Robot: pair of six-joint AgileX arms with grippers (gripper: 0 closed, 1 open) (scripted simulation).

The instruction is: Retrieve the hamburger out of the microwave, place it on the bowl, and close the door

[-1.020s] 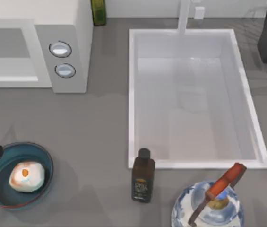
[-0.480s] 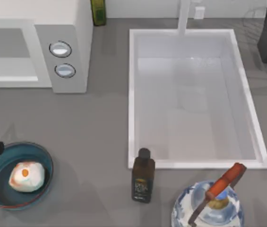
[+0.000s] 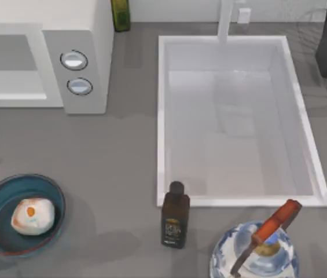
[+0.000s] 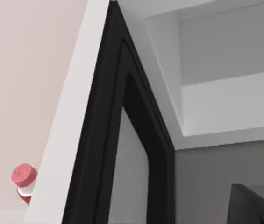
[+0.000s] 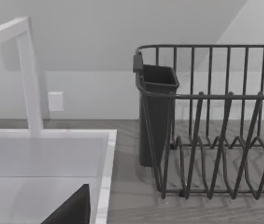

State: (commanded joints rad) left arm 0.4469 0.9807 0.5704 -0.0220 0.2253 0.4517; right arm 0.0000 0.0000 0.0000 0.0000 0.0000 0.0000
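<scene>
Hamburger rests inside the bowl at 8 o'clock on the table, off-centre toward the rim. Microwave sits at 10 o'clock with its cavity exposed; the door stands swung open, dark inner frame close before the left wrist camera. Left jaw state: cannot tell. Right jaw state: cannot tell; the right wrist view faces the dish rack and faucet.

Judged remaining: closing the door. Risks: a push off the frame edge could slip past it; a hard shove could shift the microwave or leave the door ajar.
</scene>
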